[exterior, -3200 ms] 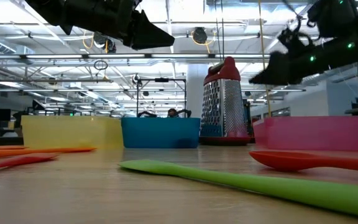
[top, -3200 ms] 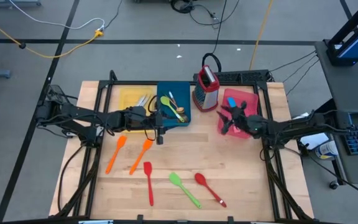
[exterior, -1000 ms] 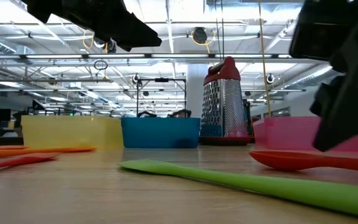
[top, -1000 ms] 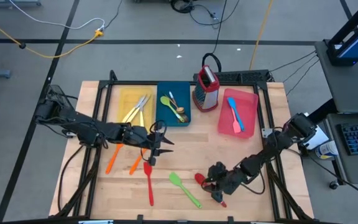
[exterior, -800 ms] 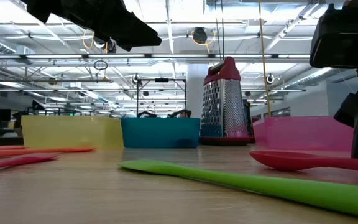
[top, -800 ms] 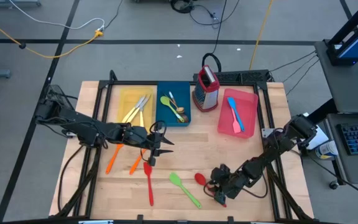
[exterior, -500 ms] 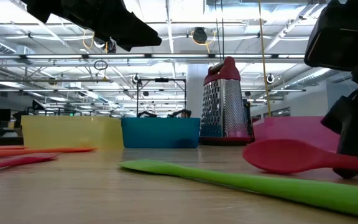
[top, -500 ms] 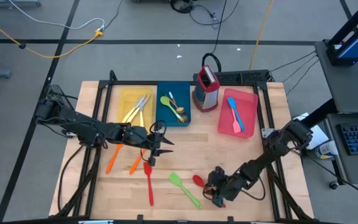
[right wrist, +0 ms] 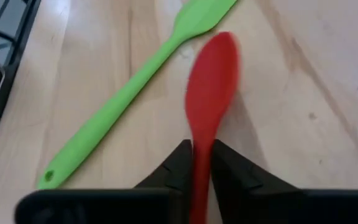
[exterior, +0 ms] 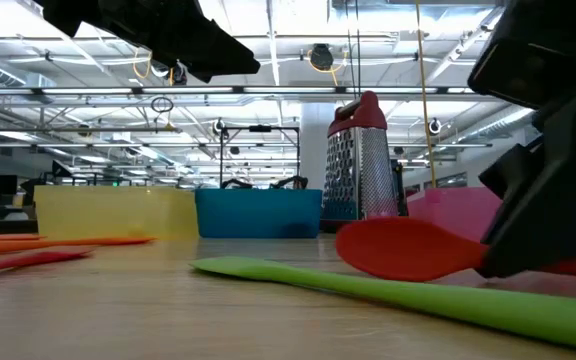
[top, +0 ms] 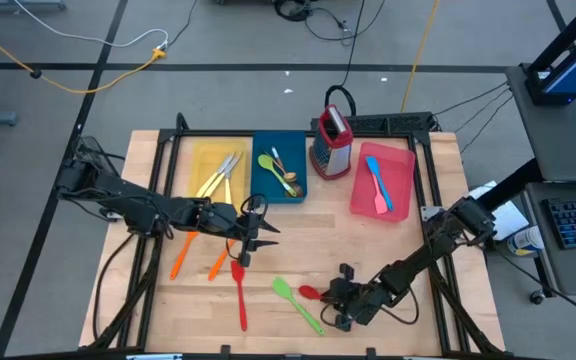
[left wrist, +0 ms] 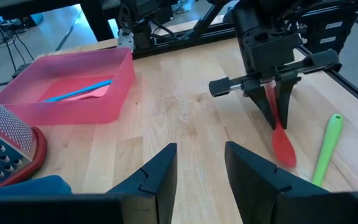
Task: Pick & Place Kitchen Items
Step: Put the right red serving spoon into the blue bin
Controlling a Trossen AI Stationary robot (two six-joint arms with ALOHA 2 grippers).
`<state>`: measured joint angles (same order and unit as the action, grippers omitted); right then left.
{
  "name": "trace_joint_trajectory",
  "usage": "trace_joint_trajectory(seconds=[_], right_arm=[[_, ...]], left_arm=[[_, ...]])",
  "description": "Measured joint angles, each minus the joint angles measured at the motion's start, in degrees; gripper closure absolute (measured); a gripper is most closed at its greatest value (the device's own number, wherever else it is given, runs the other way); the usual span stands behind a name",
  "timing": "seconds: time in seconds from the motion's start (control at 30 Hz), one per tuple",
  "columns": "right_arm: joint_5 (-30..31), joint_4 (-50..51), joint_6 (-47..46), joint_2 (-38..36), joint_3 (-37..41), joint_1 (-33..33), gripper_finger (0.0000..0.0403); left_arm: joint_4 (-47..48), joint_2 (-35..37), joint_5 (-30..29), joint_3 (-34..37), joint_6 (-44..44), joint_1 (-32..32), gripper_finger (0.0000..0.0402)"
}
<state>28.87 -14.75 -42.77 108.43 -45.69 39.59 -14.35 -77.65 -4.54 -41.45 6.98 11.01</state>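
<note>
A red spoon (top: 309,292) lies near the table's front edge at the right, with a green spatula (top: 298,303) beside it. My right gripper (top: 332,300) is low over the spoon and shut on it; the right wrist view shows the spoon's bowl (right wrist: 213,68) stretching ahead of the fingers. Left of the middle, my left gripper (top: 258,238) hangs open above the table over the head of a red spatula (top: 239,292), touching nothing. Two orange spatulas (top: 186,247) lie to its left. My right gripper pinches the red spoon's handle (right wrist: 201,146) between its two fingers (right wrist: 176,165), a short way behind the bowl. The fingers slant down toward the table's left, and the spoon runs on ahead of them. Its bowl (exterior: 408,248) is low over the wood; whether it touches, I cannot tell.
Along the far side stand a yellow tray (top: 200,150) with cutlery, a blue tray (top: 299,165) with utensils, a red-topped grater (top: 333,140) and a pink tray (top: 408,190) holding a blue and a pink spatula. Bare wood lies between the two arms.
My right gripper has sunk to the table, rolled, and taken hold of the red spoon's handle. The spoon's bowl has shifted a little toward the table's left edge, closer to the green spatula.
</note>
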Motion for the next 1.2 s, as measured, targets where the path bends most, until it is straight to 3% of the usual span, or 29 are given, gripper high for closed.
trace_joint_trajectory(seconds=[0.2,0.5,0.73,0.87,1.2], right_arm=[[2.98,-1.83,3.98,-1.75,0.07,-1.22,0.0379],[16.09,-3.25,14.90,-8.50,0.31,-10.06,0.0373],[16.26,-17.64,27.48,-9.84,0.26,-21.20,0.0371],[16.23,-26.68,29.90,-9.14,0.15,-26.87,0.0367],[12.95,-37.46,33.36,-9.09,0.17,-36.12,0.0371]], left_arm=[[0.02,0.00,0.00,0.00,0.00,0.00,0.0261],[0.02,0.00,-0.02,0.00,-2.75,0.00,0.0261],[-0.90,0.00,-0.53,0.00,-0.73,0.01,0.0261],[-2.34,0.00,-0.61,0.00,1.17,0.00,0.0261],[-3.37,0.00,-0.61,0.00,6.53,0.01,0.0261]])
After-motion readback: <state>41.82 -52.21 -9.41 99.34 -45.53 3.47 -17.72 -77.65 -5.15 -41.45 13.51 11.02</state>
